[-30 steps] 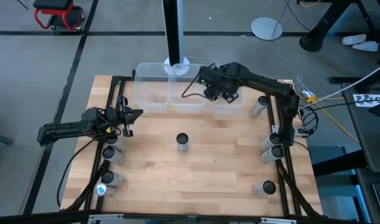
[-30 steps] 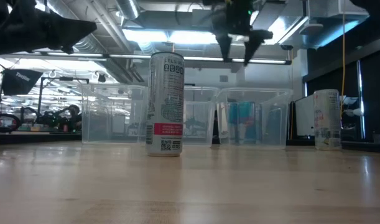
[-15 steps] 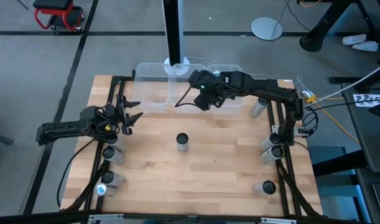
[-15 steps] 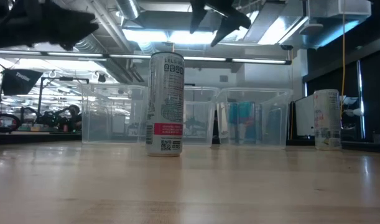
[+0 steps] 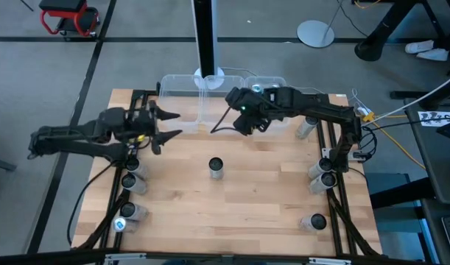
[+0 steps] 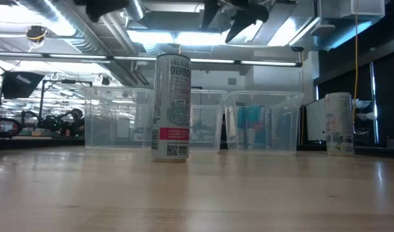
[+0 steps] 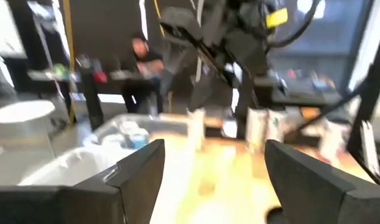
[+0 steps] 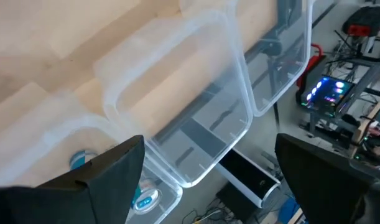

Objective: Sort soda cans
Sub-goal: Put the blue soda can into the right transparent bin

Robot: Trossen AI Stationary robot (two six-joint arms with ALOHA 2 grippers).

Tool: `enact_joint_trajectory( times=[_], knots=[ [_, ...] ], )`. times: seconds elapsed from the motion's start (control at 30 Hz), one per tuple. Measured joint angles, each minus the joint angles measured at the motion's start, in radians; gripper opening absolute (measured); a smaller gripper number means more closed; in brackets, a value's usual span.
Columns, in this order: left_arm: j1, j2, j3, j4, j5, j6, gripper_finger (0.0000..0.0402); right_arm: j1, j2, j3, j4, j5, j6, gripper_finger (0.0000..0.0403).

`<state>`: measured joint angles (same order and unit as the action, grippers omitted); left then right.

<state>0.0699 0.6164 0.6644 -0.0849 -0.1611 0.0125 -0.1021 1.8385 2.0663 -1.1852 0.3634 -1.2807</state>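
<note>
Moved since a second ago: the left gripper [image 5: 168,124], jaws wide, has swung toward the clear bins [image 5: 182,110]. One soda can [image 5: 216,168] stands upright mid-table [image 5: 247,199], well short of them. Beside the bins hovers the right gripper [image 5: 239,124], jaws wide, empty.

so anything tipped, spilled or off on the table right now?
Nothing stands out. The soda can at mid-table stands upright, the cans along both side edges look upright, and the clear bins sit in a row at the far edge. Both tools, left and right, are open and empty.
</note>
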Motion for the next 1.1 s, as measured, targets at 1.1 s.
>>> enact_joint_trajectory(
  times=[1.1],
  knots=[
    [-0.911,0.607,0.629,-1.029,0.212,-1.421,0.0211,0.42,-0.126,-0.749,0.087,0.537,0.722,0.0358]
  ],
)
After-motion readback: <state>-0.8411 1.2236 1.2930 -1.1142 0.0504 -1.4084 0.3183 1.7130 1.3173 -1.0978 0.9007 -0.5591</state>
